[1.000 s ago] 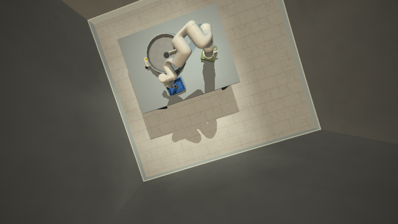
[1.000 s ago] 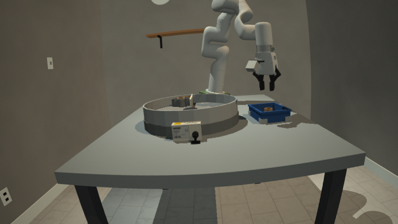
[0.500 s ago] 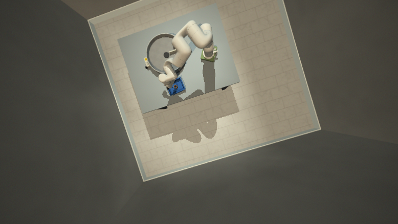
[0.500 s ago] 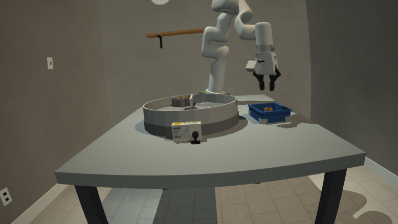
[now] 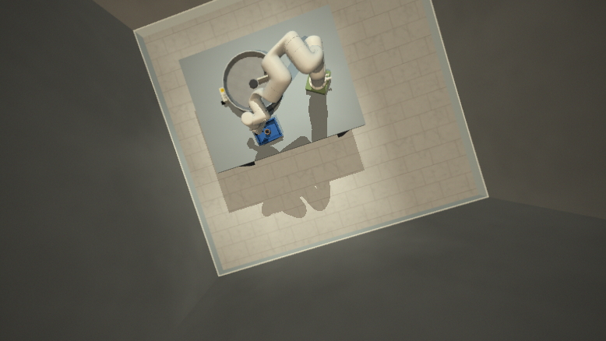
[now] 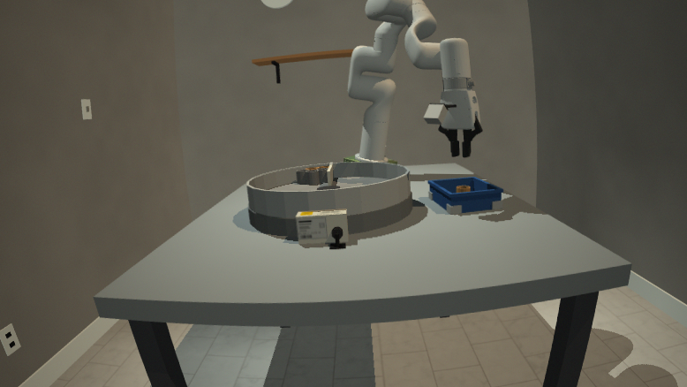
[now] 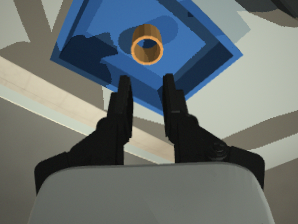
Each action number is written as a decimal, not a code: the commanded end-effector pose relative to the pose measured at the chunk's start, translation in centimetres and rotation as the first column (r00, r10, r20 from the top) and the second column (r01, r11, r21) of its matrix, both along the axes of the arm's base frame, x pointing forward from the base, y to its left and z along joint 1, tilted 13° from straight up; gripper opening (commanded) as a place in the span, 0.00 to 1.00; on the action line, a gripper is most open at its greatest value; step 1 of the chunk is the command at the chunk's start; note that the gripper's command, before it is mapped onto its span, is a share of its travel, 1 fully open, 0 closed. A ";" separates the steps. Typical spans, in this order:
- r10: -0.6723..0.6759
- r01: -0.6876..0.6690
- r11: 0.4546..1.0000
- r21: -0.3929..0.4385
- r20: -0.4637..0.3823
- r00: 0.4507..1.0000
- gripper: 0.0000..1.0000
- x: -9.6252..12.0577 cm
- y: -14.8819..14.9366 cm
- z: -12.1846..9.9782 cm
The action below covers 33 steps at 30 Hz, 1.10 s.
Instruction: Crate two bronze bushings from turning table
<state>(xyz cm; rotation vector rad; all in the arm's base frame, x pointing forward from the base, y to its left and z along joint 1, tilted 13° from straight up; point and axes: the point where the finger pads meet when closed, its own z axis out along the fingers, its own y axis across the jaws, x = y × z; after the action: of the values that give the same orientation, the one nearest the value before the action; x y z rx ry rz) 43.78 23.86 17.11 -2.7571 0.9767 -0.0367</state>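
One bronze bushing (image 7: 147, 46) lies in the blue crate (image 7: 143, 36), which stands on the table to the right of the turning table (image 6: 328, 194). The bushing also shows in the crate in the exterior view (image 6: 463, 187). My gripper (image 6: 460, 154) hangs well above the crate (image 6: 464, 193). In the wrist view its fingers stand close together with nothing between them. Several bushings (image 6: 312, 173), bronze and grey, sit at the back left of the turning table beside a small divider. In the overhead view my arm hides most of that group.
A beige control box (image 6: 320, 226) with a black knob stands against the front of the turning table. The arm's base sits on a green plate (image 5: 318, 84) at the back of the table. A wooden shelf (image 6: 302, 57) hangs on the back wall.
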 end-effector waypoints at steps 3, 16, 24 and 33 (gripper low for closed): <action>0.000 0.000 1.000 0.001 0.004 1.000 0.10 0.1 0.0 0.2; 0.053 -0.052 0.999 0.006 -0.029 0.998 0.10 -0.5 -2.8 -0.5; 0.116 -0.115 0.993 0.018 -0.065 0.991 0.10 -1.3 -6.0 -1.2; 0.251 -0.246 0.968 0.052 -0.139 0.958 0.10 -3.1 -12.9 -2.6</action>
<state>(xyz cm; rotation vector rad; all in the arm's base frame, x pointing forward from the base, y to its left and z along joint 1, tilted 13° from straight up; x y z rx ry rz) 41.33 14.15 14.93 -2.8451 0.7386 0.1600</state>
